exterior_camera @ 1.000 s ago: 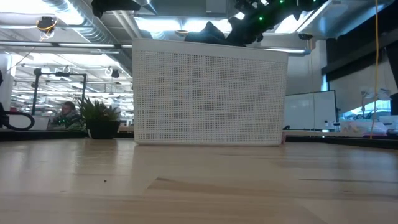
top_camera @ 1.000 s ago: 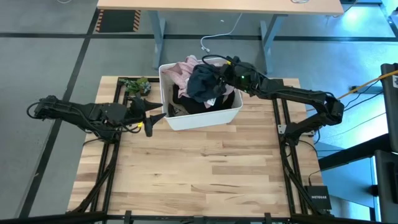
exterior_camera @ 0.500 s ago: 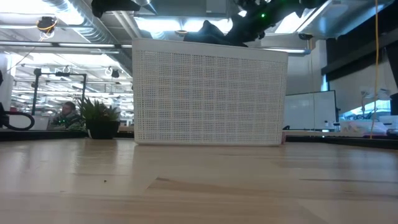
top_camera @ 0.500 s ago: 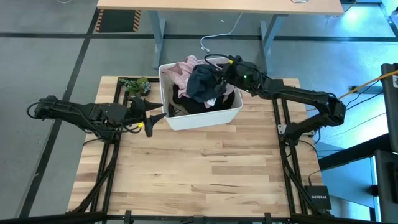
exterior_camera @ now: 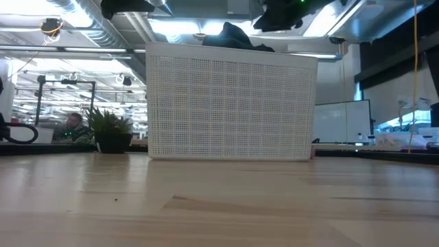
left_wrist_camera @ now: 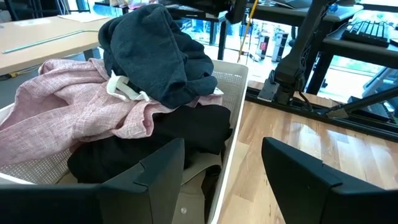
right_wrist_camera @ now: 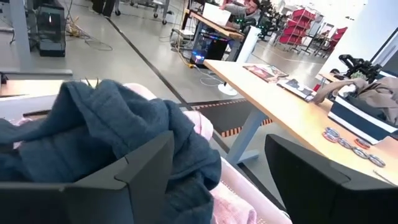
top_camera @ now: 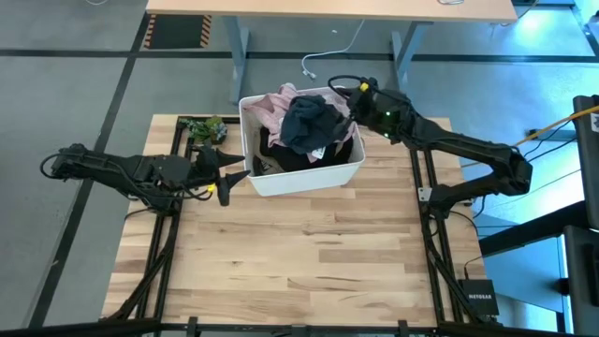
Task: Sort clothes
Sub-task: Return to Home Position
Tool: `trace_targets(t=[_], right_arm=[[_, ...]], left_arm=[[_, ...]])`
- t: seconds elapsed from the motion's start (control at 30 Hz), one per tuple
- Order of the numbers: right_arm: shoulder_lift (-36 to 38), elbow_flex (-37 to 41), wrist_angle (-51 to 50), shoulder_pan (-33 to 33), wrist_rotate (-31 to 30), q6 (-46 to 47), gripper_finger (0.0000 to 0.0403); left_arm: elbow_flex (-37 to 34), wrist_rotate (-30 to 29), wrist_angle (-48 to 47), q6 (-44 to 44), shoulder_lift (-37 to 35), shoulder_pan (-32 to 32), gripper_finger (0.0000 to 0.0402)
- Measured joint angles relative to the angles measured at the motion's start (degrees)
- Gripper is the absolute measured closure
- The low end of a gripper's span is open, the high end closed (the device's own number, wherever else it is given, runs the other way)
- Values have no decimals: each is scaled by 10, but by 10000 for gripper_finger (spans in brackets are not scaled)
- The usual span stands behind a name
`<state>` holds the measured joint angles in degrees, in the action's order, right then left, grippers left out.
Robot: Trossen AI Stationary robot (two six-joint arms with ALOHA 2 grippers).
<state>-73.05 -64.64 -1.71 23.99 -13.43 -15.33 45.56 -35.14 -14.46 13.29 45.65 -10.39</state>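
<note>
The clothes lie heaped in a white bin (top_camera: 309, 173) at the table's far side. A dark navy garment (top_camera: 309, 122) rests on top of a pale pink one (top_camera: 274, 103) and a black one (left_wrist_camera: 161, 137). My right gripper (top_camera: 356, 94) hangs open above the bin's far right corner, just beyond the navy garment (right_wrist_camera: 106, 137), with nothing between its fingers. My left gripper (top_camera: 229, 175) waits open at the bin's left side, higher than the bin's rim (left_wrist_camera: 239, 81). In the low view the navy garment (exterior_camera: 236, 36) peaks over the bin's wall (exterior_camera: 232, 103).
A small potted plant (top_camera: 204, 128) stands on the table's far left corner, left of the bin. The near half of the wooden table (top_camera: 309, 262) is bare. A desk (top_camera: 328, 9) stands beyond the table's far edge.
My right gripper has opened and let go of the navy garment, then risen and drawn back toward the table's far right. The garment has settled on top of the heap in the bin.
</note>
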Motion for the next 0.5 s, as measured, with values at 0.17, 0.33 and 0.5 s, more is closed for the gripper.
trace_targets(t=[0.17,0.33,0.5], right_arm=[[13,0,-15,0,10,-2,132],[21,0,-30,0,10,-2,132],[24,0,-31,0,10,-2,132]], left_arm=[[0,0,0,0,0,0,192],[0,0,0,0,0,0,192],[0,0,0,0,0,0,192]])
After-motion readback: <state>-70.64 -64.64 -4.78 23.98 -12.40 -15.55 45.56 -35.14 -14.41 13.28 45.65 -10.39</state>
